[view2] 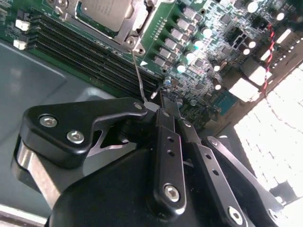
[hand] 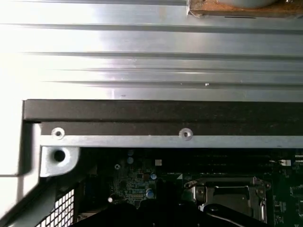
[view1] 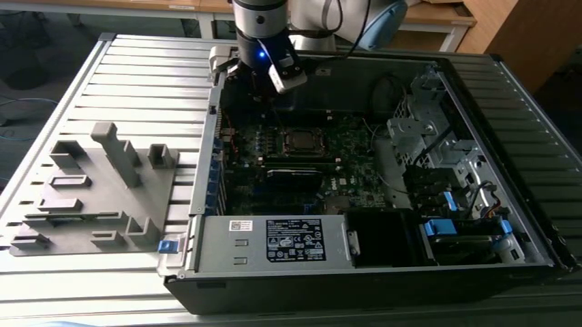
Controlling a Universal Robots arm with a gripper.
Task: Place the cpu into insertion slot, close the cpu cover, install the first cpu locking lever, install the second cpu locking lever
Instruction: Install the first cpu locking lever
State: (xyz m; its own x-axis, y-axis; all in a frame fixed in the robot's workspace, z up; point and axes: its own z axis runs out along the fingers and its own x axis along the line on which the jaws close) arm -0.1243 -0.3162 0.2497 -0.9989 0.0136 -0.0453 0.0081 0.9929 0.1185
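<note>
Hovering with end effector [view2: 164,106] closed, gripping nothing clearly, at the free end of the locking lever [view2: 139,75]; judging this thin wire springy, slippery, best pushed near its tip.

cpu [view2: 102,9]: dull grey metal, matt
cpu cover [view2: 137,21]: bare silvery metal
gripper [view2: 166,103]: matt black, bright screw heads
motherboard [view2: 208,56]: glossy green board
bench [view1: 136,75]: ribbed pale metal, soft sheen

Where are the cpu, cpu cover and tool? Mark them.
cpu [view2: 106,9]: second wrist view, silver top.
cpu cover [view2: 139,19]: second wrist view, frame edge.
tool [view2: 165,103]: second wrist view, between its tips.
</note>
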